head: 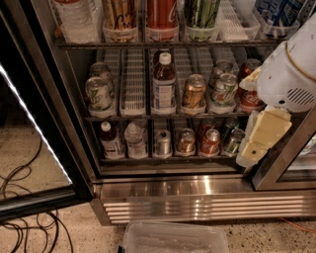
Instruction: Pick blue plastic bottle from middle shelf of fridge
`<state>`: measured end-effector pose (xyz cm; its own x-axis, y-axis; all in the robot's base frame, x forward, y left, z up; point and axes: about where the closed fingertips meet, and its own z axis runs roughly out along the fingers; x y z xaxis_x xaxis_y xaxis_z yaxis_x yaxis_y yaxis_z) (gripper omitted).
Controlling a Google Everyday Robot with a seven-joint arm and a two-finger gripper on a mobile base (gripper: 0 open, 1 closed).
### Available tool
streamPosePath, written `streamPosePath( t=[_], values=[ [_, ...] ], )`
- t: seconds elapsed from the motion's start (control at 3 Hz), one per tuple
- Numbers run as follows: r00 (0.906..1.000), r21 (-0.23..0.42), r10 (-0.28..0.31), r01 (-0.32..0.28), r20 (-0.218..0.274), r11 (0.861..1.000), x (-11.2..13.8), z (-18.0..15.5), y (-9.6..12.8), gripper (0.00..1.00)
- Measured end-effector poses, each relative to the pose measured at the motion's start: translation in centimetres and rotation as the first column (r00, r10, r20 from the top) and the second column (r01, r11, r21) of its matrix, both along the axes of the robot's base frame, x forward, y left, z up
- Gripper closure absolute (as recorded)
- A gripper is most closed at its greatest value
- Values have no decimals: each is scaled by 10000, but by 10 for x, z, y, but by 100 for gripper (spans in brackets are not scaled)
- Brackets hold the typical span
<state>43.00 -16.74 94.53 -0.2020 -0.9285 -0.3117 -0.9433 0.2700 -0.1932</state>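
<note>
Gripper (253, 146): held at right of view.
Clear plastic bin (174, 239): set on speckled floor (84, 238), below-left of gripper.
Black cables (24, 220): strewn far left, lower.
Small white-labelled bottle (111, 142), crinkled water bottle (135, 141): stood on bottom rack (168, 159), left.
Tall cans (162, 12): ranged above-left.
</note>
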Motion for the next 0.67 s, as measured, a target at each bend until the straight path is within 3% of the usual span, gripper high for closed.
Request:
streamPosePath(
  t=[0.33,0.67],
  values=[
    [10000,3,-2,2,1,10000,0,0,0,0],
    [9973,968,-687,660,245,9931,18,-5,7,0]
  ],
)
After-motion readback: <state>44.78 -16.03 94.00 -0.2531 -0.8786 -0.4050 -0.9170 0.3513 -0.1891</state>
